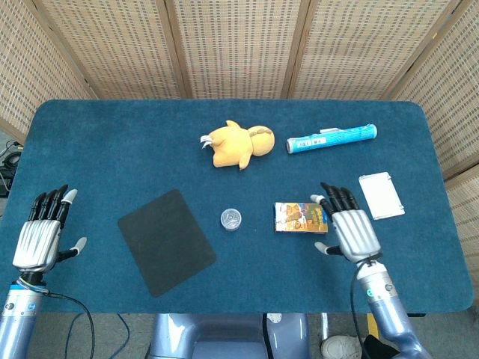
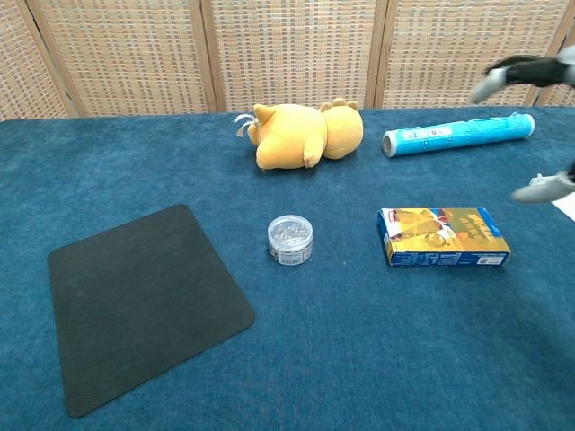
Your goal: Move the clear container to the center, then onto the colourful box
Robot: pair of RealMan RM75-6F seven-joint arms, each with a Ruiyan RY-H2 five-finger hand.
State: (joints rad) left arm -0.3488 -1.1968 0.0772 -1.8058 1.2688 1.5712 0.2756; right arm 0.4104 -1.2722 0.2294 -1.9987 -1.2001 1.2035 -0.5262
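The clear round container (image 1: 230, 219) (image 2: 290, 240) stands on the blue table near its middle, holding small silvery bits. The colourful box (image 1: 299, 218) (image 2: 443, 236) lies flat a little to its right. My right hand (image 1: 349, 227) hovers open just right of the box, fingers spread, partly over the box's right end; only its fingertips (image 2: 530, 72) show in the chest view. My left hand (image 1: 41, 230) is open at the table's left edge, far from the container, and is out of the chest view.
A black mat (image 1: 166, 241) (image 2: 144, 303) lies left of the container. A yellow plush toy (image 1: 238, 143) (image 2: 305, 133) and a blue tube (image 1: 331, 138) (image 2: 458, 133) lie further back. A white card (image 1: 382, 195) lies at the right.
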